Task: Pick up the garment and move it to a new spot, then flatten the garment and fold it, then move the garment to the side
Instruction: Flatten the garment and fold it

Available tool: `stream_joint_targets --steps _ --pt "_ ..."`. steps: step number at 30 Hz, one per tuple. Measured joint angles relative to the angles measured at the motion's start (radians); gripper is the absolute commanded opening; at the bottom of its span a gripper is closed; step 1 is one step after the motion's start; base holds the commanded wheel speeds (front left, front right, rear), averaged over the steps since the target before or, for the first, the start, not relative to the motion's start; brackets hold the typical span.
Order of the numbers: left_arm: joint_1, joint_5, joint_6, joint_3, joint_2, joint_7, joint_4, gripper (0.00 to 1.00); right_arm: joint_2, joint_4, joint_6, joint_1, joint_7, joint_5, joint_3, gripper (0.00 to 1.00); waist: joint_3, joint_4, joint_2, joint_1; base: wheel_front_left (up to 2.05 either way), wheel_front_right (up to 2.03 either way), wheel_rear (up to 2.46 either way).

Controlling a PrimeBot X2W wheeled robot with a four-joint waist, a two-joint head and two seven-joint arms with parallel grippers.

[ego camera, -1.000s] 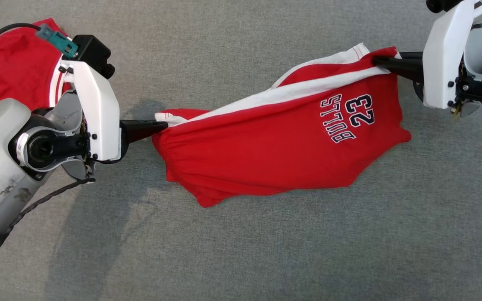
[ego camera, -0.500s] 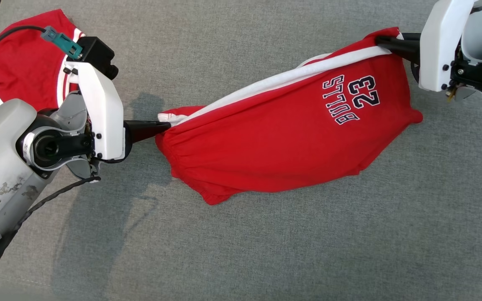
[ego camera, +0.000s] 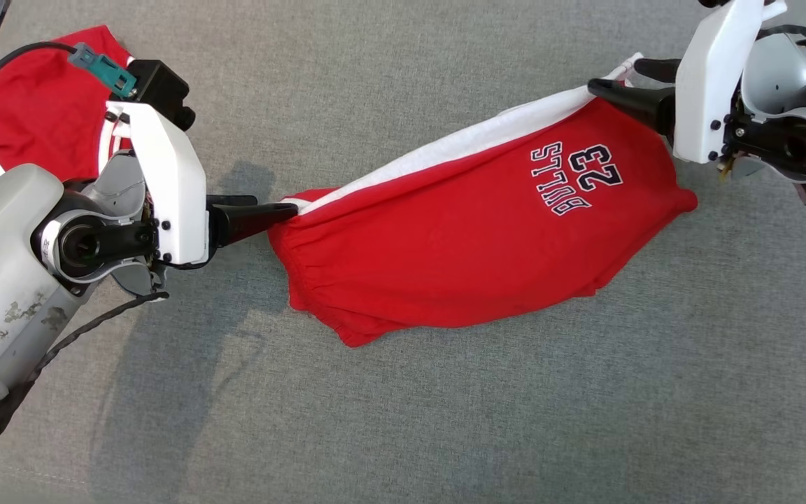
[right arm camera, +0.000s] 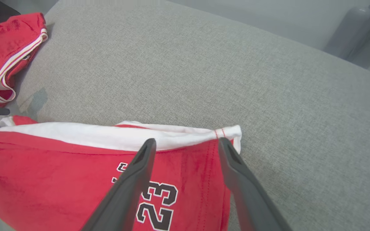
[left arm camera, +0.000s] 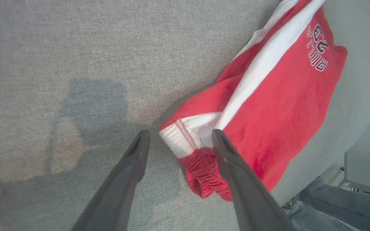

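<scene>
In the head view we see the garment (ego camera: 459, 238), red with a white stripe and the print "BULLS 23". It lies stretched slantwise across the middle of the grey fabric surface (ego camera: 445, 420). The left gripper (ego camera: 273, 205) is at its gathered left end and the right gripper (ego camera: 614, 75) at its far right corner. Each has its two dark fingers parted where the white edge of the cloth meets them. A second red garment (ego camera: 32, 119) lies crumpled at the upper left, partly behind the left arm and well apart from the first.

In the left wrist view we look along the fingers (left arm camera: 132, 166). The jaws stand wide, and the white-banded corner of the garment lies on the surface between them, nearer the right-hand finger. Neither finger pinches it, so nothing is held.

In the right wrist view the jaws likewise stand wide. The white-edged corner lies loose beneath and between the tips, with nothing gripped. The number 23 shows between the fingers lower down. The second red garment sits at the top left, and the left gripper's tips reach in at the left edge, by the garment's other end.
</scene>
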Motion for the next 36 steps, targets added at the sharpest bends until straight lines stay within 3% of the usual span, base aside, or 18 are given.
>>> stream_joint_targets --steps 6,12,18,23,26,30,36 --pt "0.001 0.013 -0.002 0.001 0.007 -0.020 0.016 1.00 0.000 -0.023 0.000 0.019 -0.105 0.010 0.010 1.00 -0.046 -0.008 0.0000 0.0000 0.00 0.00 0.00" --pt "0.036 0.067 -0.009 -0.003 0.051 -0.106 -0.010 1.00 -0.034 -0.058 0.000 0.097 -0.261 0.020 0.031 1.00 -0.125 -0.018 0.0000 0.0000 0.00 0.00 0.00" --pt "0.130 0.159 -0.008 0.022 0.090 -0.357 -0.081 1.00 -0.054 -0.018 0.000 0.198 -0.453 0.001 0.041 1.00 -0.200 -0.034 0.0001 0.0000 0.00 0.00 0.00" --pt "0.222 0.242 0.054 0.035 0.096 -0.560 -0.139 1.00 -0.041 0.077 0.000 0.265 -0.580 -0.004 0.037 1.00 -0.242 -0.025 0.0000 0.0000 0.00 0.00 0.00" --pt "0.300 0.293 0.125 0.061 0.089 -0.738 -0.194 1.00 -0.012 0.158 0.000 0.304 -0.650 -0.002 0.036 1.00 -0.262 -0.001 0.0000 0.0000 0.00 0.00 0.00" --pt "0.389 0.331 0.189 0.081 0.082 -0.891 -0.252 1.00 0.023 0.240 0.000 0.333 -0.671 0.016 0.037 1.00 -0.269 0.027 0.0000 0.0000 0.00 0.00 0.00" --pt "0.494 0.432 0.263 0.127 0.054 -0.960 -0.339 1.00 0.038 0.334 0.000 0.354 -0.624 0.061 0.043 1.00 -0.260 0.075 0.0000 0.0000 0.00 0.00 0.00"
